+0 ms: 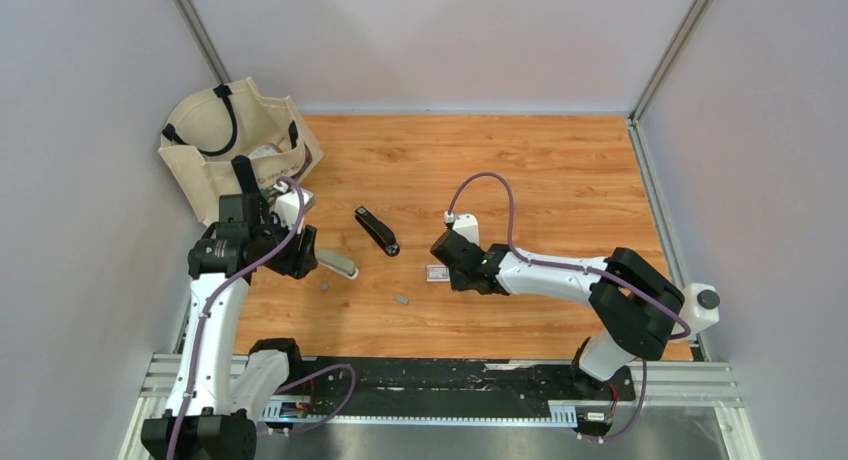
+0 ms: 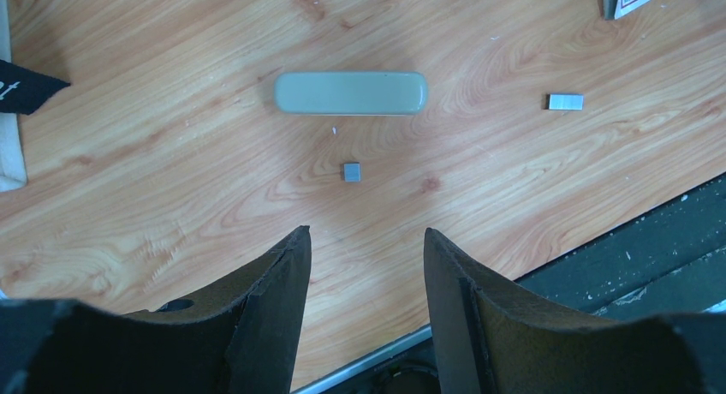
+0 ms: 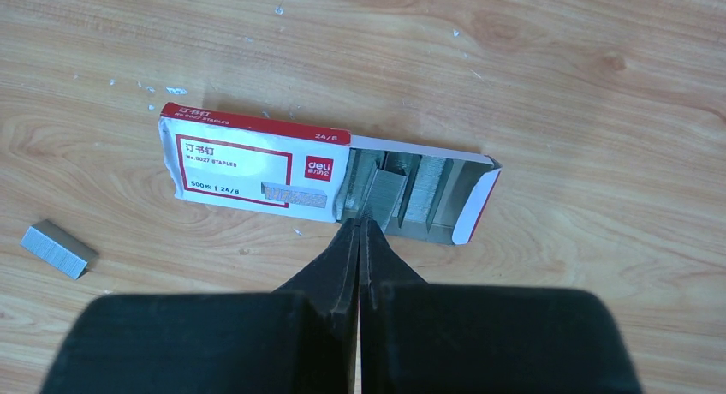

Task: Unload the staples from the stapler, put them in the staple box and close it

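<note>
Stapler [image 1: 377,230]: black, lying flat at an angle near the middle of the desk [image 1: 560,170]. Neither arm touches it; it sits between the two, well apart from each.
Staples [image 2: 352,171]: two loose grey pieces on the bare wood near the front edge. The smaller lies just ahead of the left jaws. The longer [image 2: 565,102] lies off to its right. The right wrist view shows a loose strip [image 3: 58,248] at its left edge (likely that longer piece).
Bar [image 2: 351,92]: pale grey-beige oblong, lying flat just beyond the smaller piece, to the left of the stapler.
Box [image 3: 257,164]: small flat staple box with a red and white label. Its tray is slid out to one side, with grey strips inside.
Left jaws: spread wide with nothing between them, held above the desk and aimed toward the smaller piece and the bar.
Right jaws: pressed together, tips at the edge of the open tray against the strips. Whether they pinch a strip cannot be told.
Bag [image 1: 235,145]: cream tote with black handles, in the far left corner behind the left arm.
</note>
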